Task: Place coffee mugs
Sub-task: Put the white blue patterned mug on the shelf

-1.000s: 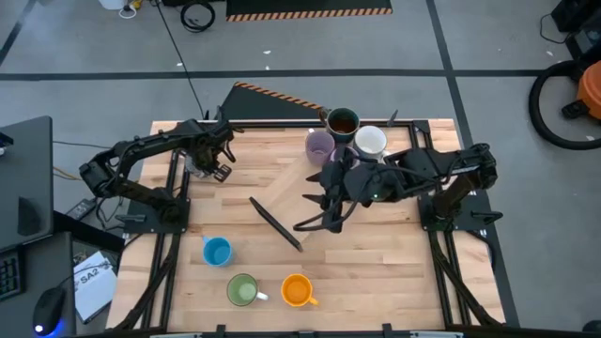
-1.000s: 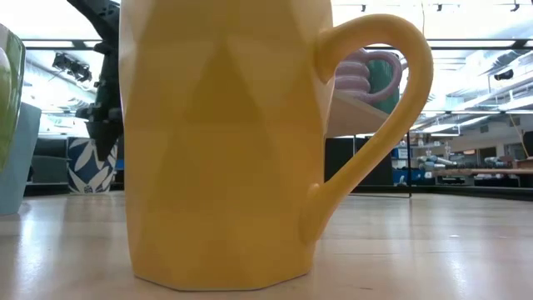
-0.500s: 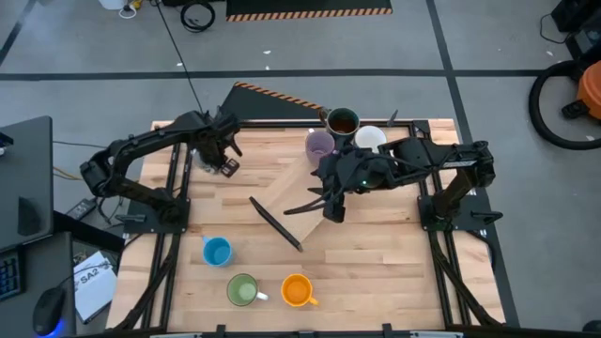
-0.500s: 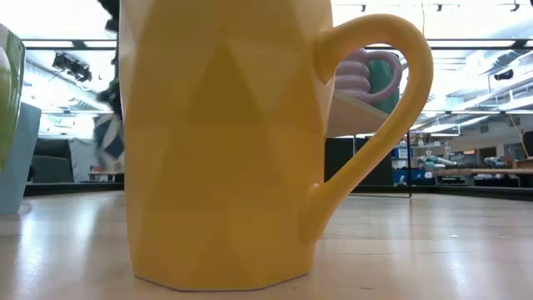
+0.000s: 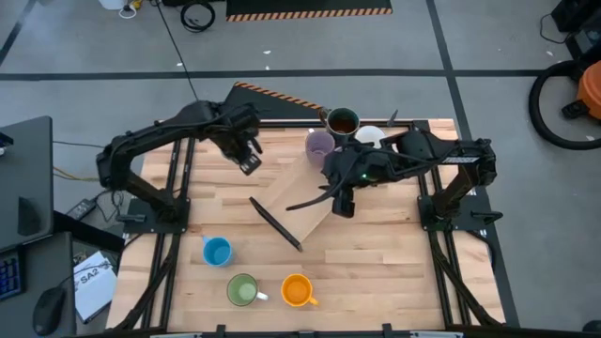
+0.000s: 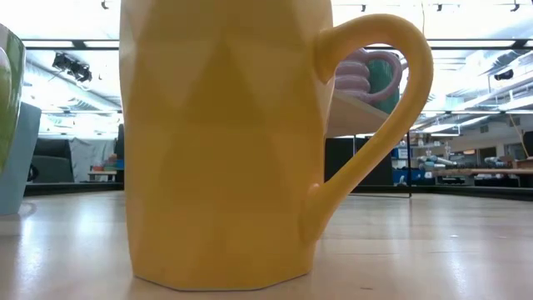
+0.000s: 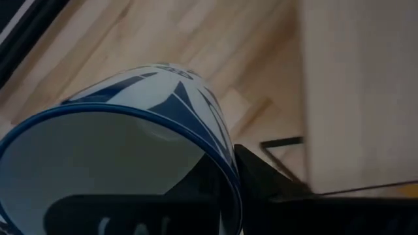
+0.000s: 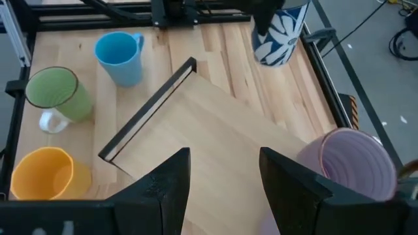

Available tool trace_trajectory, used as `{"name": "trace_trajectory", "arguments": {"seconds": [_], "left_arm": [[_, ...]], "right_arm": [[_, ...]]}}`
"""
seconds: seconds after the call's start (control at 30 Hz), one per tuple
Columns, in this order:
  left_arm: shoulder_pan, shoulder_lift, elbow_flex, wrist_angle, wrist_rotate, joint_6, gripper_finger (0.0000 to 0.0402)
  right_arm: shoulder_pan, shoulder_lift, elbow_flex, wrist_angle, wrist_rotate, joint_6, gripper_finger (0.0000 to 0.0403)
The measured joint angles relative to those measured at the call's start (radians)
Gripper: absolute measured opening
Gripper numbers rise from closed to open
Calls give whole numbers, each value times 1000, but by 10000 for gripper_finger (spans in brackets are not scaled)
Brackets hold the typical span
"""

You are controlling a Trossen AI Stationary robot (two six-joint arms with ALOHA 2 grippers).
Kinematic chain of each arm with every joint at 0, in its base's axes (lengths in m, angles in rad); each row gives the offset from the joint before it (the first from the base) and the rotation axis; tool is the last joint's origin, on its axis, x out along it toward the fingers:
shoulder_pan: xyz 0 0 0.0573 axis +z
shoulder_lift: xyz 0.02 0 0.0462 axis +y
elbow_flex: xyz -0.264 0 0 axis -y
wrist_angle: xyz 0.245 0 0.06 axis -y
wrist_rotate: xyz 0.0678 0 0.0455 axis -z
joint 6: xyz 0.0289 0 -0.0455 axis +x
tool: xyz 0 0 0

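1. Coffee mugs sat all over the wooden table (image 5: 376, 253): a blue mug (image 5: 217, 252), a green mug (image 5: 243, 289) and an orange mug (image 5: 297, 290) stood in a loose group along the near edge in the high view.
2. At the far edge, a lilac mug (image 5: 319, 145), a dark mug with a brown inside (image 5: 342, 122) and a white mug (image 5: 368, 136) crowded close together.
3. The left gripper (image 5: 246, 155) was clenched on a white mug with a blue leaf pattern (image 7: 130, 150), and carried it clear above the table's far left part.
4. The left wrist view showed that patterned mug's blue rim right against a dark finger (image 7: 261, 176), its mouth facing the camera.
5. The right wrist view caught the same patterned mug hanging in the air across the table.
6. The right gripper (image 5: 340, 202) hovered over a pale wooden board (image 5: 305, 202) that lay at an angle mid-table, with a dark strip (image 5: 274, 223) along one edge.
7. Its two fingers (image 8: 163, 186) stood apart with bare board between them, grasping nothing.
8. The lilac mug sat just beside that gripper, near the board's far corner.
9. In the low view the orange mug filled the frame, upright, handle to the right, with the green mug (image 6: 8, 100) just peeking in at the left edge.
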Motion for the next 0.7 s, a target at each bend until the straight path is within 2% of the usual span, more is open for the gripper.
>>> {"name": "trace_trajectory", "arguments": {"seconds": [0.13, 0.4, 0.7], "left_arm": [[-72, 96, 141, -76, -3, -9, 28], [-160, 227, 376, -118, 0, -44, 28], [-234, 327, 526, -90, -2, -65, 28]], "right_arm": [[-3, -30, 0, -40, 11, 7, 189], [9, -105, 0, -118, 61, 87, 189], [46, -120, 0, -132, 87, 112, 189]]}}
